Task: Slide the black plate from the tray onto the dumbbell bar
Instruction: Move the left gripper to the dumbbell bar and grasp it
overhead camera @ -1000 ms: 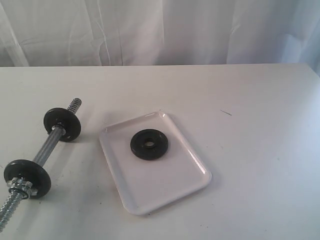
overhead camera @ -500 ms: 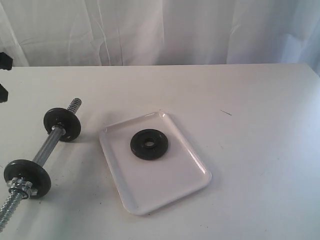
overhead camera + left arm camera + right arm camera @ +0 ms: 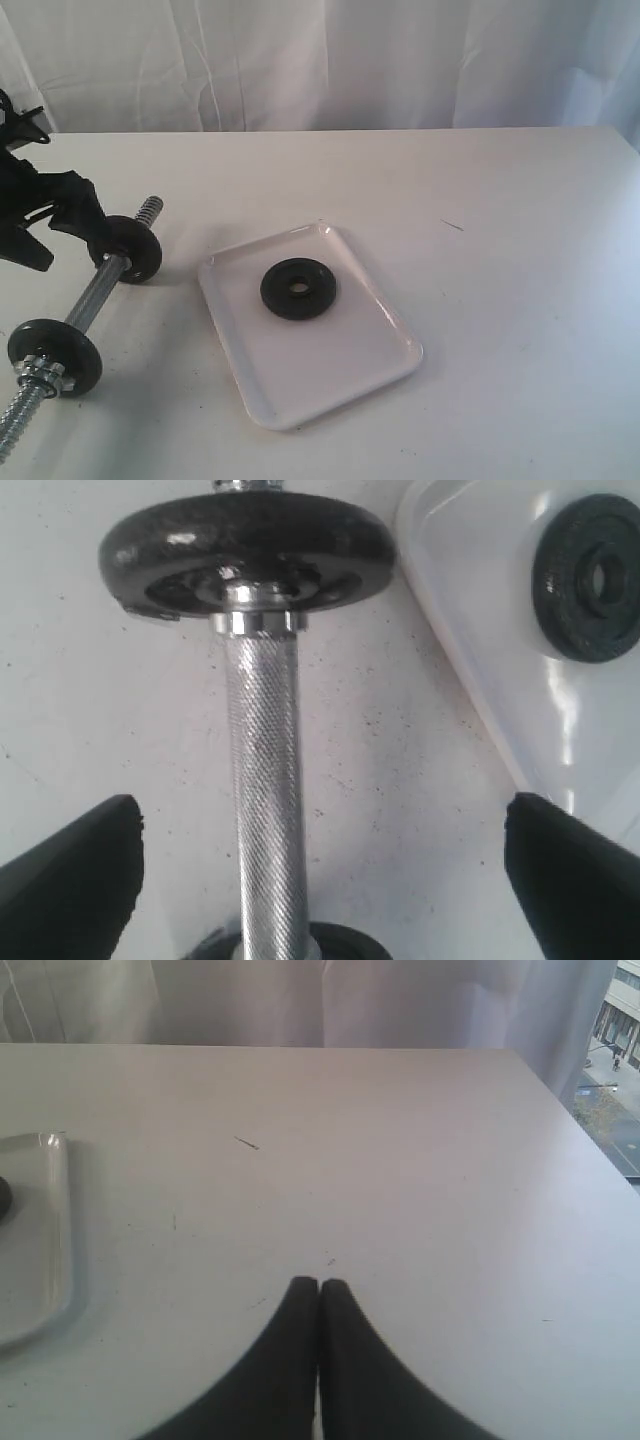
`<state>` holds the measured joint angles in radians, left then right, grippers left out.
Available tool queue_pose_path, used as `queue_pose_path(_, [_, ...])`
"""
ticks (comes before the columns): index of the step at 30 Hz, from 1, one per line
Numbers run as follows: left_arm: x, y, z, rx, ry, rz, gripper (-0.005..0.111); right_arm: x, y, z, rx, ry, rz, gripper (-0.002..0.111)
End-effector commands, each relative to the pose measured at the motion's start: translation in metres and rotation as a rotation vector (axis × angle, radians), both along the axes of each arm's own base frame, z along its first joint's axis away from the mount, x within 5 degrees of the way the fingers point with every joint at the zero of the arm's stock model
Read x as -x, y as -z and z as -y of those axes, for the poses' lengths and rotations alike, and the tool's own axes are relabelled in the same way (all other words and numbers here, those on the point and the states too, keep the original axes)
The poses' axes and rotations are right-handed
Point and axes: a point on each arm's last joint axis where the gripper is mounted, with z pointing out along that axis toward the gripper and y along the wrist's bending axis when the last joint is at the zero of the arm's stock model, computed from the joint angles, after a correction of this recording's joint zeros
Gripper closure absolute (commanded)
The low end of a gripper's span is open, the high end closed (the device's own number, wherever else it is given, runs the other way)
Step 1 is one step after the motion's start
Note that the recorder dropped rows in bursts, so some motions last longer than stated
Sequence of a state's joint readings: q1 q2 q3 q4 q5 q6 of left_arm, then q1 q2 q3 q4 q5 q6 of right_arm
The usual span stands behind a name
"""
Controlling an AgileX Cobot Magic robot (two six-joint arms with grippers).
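Left end effector [image 3: 322,815] spread wide, descending over dumbbell bar [image 3: 262,780] at knurled shaft between fitted discs [image 3: 245,545], probably to steady it. Black plate [image 3: 298,289] lies flat in tray [image 3: 330,370], untouched, beside bar. Right end effector [image 3: 319,1295] pressed together, empty, above tabletop [image 3: 420,1160].

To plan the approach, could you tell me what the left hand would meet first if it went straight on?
Probably the dumbbell bar: its knurled shaft lies centred in the gap of the open left hand, though depth is unclear.
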<state>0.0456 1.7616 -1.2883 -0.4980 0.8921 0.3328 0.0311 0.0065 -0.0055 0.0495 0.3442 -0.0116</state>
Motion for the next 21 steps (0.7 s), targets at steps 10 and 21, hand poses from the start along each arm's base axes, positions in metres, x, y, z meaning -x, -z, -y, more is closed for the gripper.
queue_pose_path(10, [-0.015, 0.047, 0.04, -0.088, 0.136, -0.017, 0.01, 0.0, 0.001, 0.0, -0.007, 0.005, 0.01, 0.108])
queue_pose_path(21, [-0.019, 0.072, 0.045, -0.117, 0.113, -0.075, 0.011, 0.0, 0.001, 0.0, -0.007, 0.005, 0.01, 0.108])
